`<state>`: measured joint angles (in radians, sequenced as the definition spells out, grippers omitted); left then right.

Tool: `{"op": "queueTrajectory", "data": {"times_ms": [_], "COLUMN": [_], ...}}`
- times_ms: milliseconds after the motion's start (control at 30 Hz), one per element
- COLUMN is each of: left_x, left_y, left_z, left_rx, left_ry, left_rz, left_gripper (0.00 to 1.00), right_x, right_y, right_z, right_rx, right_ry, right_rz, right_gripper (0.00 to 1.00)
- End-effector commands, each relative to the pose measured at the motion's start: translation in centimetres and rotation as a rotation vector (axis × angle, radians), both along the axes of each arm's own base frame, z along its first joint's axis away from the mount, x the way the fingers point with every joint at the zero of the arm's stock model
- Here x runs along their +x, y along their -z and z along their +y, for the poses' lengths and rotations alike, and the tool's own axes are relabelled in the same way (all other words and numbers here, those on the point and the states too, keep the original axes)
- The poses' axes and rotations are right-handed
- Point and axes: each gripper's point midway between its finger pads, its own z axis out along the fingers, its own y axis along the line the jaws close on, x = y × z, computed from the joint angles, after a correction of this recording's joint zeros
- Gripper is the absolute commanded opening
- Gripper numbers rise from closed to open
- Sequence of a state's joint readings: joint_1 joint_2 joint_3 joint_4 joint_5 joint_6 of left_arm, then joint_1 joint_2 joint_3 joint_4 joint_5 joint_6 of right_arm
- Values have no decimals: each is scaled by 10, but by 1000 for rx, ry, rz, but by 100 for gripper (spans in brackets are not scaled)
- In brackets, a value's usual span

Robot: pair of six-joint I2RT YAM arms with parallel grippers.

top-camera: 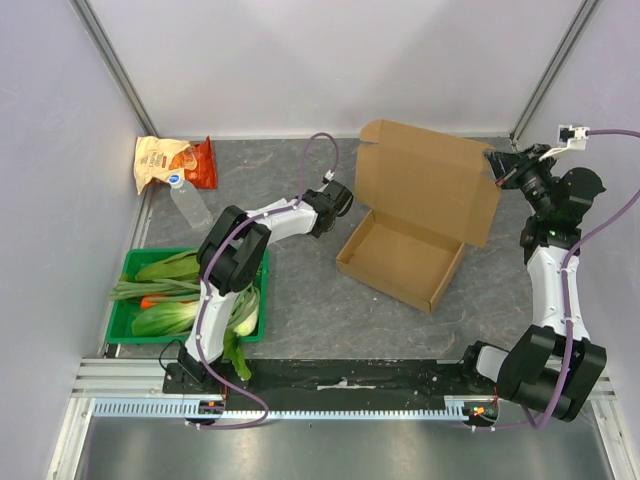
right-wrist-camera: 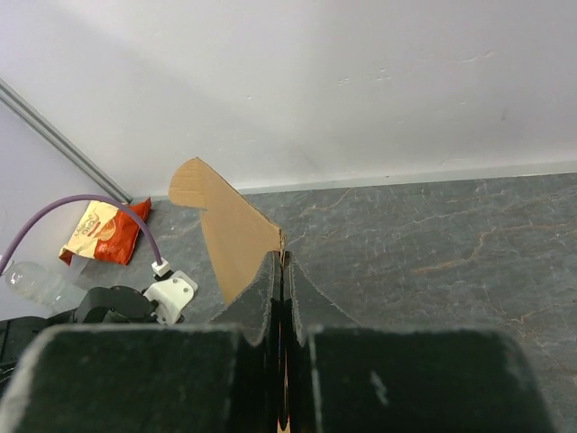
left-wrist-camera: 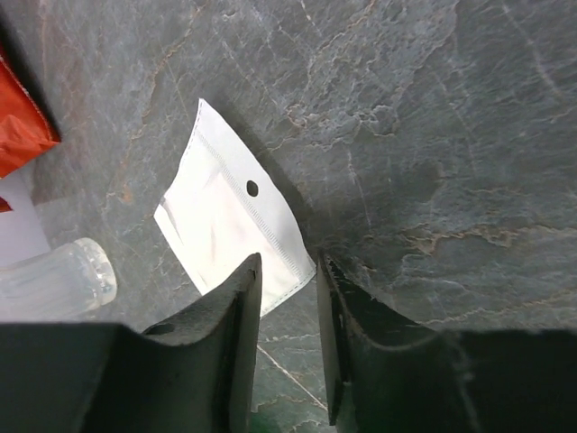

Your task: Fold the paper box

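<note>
The paper box point(top-camera: 400, 258) is plain brown cardboard and sits in the middle of the table, its tray open and its lid point(top-camera: 425, 185) standing upright at the back. My right gripper point(top-camera: 497, 166) is shut on the lid's upper right edge. In the right wrist view the fingers point(right-wrist-camera: 267, 293) pinch the cardboard point(right-wrist-camera: 230, 225) edge-on. My left gripper point(top-camera: 340, 200) hovers just left of the box, apart from it. In the left wrist view it point(left-wrist-camera: 287, 266) is open and empty above the table, over a small white paper card point(left-wrist-camera: 225, 225).
A green crate point(top-camera: 125, 325) of leafy vegetables stands at the near left. An orange-and-tan snack bag point(top-camera: 165, 160) and a clear plastic bottle point(top-camera: 190, 205) lie at the back left. White walls close in the back and both sides.
</note>
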<state>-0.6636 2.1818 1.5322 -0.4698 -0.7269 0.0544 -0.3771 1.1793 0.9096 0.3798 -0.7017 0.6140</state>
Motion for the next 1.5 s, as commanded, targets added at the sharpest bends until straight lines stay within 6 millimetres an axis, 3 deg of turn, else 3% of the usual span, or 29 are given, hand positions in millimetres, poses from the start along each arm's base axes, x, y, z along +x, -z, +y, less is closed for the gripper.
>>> {"op": "queueTrajectory", "data": {"times_ms": [0,167,300,333,467,567,600,633,700,733,767,833,867,933,967,1133,1233,1467], "left_x": [-1,8,30,32,39,35,31,27,7,-1,-13,-30,-39,-58,-68,-124,-144,-159], "left_y": [19,18,-4,-5,-15,-34,-40,-62,-71,-92,-99,-110,-139,-159,-185,-254,-268,-242], "left_z": [6,3,-4,0,1,1,1,-2,-3,-5,-5,-20,-22,-42,-46,-99,-123,-177], "left_rx": [66,68,31,48,45,30,9,-36,-115,-168,-204,-341,-412,-559,-629,-1008,-1153,-1304], "left_ry": [21,63,112,129,152,144,129,128,116,120,123,175,195,276,309,573,654,681], "left_rz": [45,34,-92,-95,-114,-146,-152,-176,-125,-139,-107,-66,-102,-71,-98,-47,4,163], "left_gripper": [36,31,5,2,2,2,2,2,2,2,2,2,2,2,2,2,2,2], "right_x": [-8,-10,-12,-13,-16,-16,-16,-15,-14,-13,-12,-9,-9,-7,-6,-6,-8,-12], "right_y": [-23,-25,-26,-27,-32,-34,-32,-31,-29,-27,-26,-23,-22,-19,-15,-12,-11,-11], "right_z": [1,2,6,7,8,10,10,10,10,11,12,19,23,30,32,49,59,84], "right_rx": [-24,-29,-24,-24,-32,-29,-28,-27,-24,-23,-26,-27,-37,-38,-34,-25,1,49], "right_ry": [4,-1,-24,-24,-24,-29,-34,-34,-34,-37,-44,-70,-89,-113,-119,-172,-214,-293], "right_rz": [-88,-97,-107,-110,-124,-128,-123,-120,-116,-114,-112,-103,-104,-99,-93,-104,-104,-113], "right_gripper": [0,0,0,0,0,0,0,0,0,0,0,0,0,0,0,0,0,0]}}
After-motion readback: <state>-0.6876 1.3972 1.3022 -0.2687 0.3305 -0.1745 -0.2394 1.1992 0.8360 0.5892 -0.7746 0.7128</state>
